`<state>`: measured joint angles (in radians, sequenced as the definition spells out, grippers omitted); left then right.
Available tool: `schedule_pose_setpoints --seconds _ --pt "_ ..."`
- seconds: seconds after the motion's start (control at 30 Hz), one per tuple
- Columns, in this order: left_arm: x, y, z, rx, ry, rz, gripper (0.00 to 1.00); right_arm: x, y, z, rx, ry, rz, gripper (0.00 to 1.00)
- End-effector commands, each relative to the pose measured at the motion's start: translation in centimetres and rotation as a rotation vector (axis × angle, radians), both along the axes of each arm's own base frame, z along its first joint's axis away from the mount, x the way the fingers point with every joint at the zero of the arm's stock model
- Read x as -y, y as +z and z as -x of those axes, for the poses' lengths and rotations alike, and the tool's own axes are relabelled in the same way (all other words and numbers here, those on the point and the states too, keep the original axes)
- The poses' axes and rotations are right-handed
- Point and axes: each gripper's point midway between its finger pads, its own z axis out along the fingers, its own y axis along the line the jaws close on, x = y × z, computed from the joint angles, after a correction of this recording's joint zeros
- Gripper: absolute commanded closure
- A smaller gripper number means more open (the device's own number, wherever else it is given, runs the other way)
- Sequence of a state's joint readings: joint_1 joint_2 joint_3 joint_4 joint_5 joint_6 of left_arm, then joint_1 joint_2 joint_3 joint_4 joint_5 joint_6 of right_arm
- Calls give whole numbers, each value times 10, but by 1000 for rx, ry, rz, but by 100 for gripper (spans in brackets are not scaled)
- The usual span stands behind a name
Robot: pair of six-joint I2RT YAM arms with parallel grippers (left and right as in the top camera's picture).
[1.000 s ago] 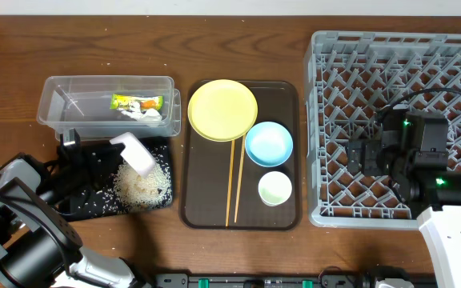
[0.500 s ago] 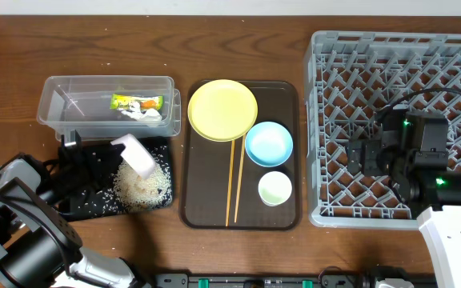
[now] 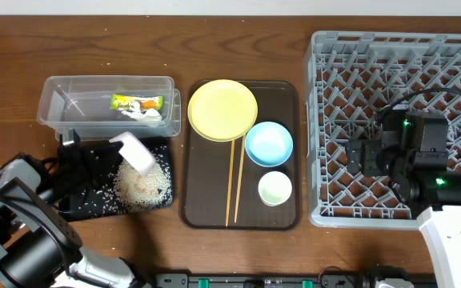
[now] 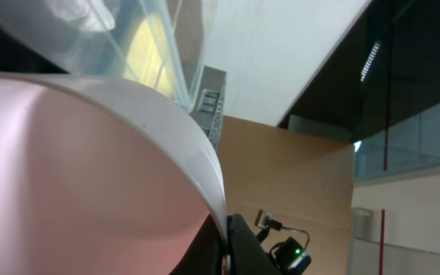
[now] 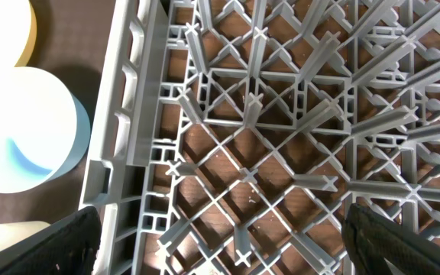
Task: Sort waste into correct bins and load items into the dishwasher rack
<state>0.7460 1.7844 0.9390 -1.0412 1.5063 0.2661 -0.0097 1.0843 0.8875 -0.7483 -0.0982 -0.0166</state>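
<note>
Nothing shifting over last second: bowl [image 3: 137,154] staying tipped above black tray [image 3: 82,202], rice [image 3: 142,186] lying heaped on tray under its mouth. Pour judged finishing — no rice showing inside bowl, so brown tray, just right of black tray, likely coming next.

Left fingers [image 4: 243,246] pinching bowl rim; pink inner wall filling left wrist view.

Right fingers [image 5: 59,244] spread, holding nothing, hovering over rack floor.

Plate [image 3: 222,110], blue bowl [image 3: 269,143], cup [image 3: 274,188], chopsticks [image 3: 232,180] waiting between black tray and rack.

Wrapper [image 3: 134,102] lying in tub [image 3: 74,120] just behind black tray.
</note>
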Motion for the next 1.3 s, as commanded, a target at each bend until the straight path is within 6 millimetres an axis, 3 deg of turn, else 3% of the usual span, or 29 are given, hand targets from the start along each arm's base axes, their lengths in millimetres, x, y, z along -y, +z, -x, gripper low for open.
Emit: schedule_pose_setpoints --seconds 0.0,0.2,0.3,0.6,0.7,0.83,0.9,1.1,1.27 --pt "-2 12 -4 117 18 -20 94 -5 9 -3 22 29 3 1" --pt "4 15 -2 122 1 -26 94 -5 9 -3 22 29 3 1" --pt "21 22 0 148 -53 -54 94 -5 9 -3 22 29 3 1" --pt "122 28 32 242 -495 -366 94 -5 9 -3 22 29 3 1" --pt "148 11 42 204 -637 -502 94 -5 9 -3 22 29 2 1" --pt "167 -30 42 87 -757 -772 94 -5 9 -3 22 29 2 1" --pt "177 -41 42 93 -802 -880 94 -5 9 -3 22 29 2 1" --pt "202 -71 38 103 -858 -1188 92 -5 9 -3 22 29 2 1" --pt "223 -80 44 143 -905 -1264 92 -5 9 -3 22 29 2 1"
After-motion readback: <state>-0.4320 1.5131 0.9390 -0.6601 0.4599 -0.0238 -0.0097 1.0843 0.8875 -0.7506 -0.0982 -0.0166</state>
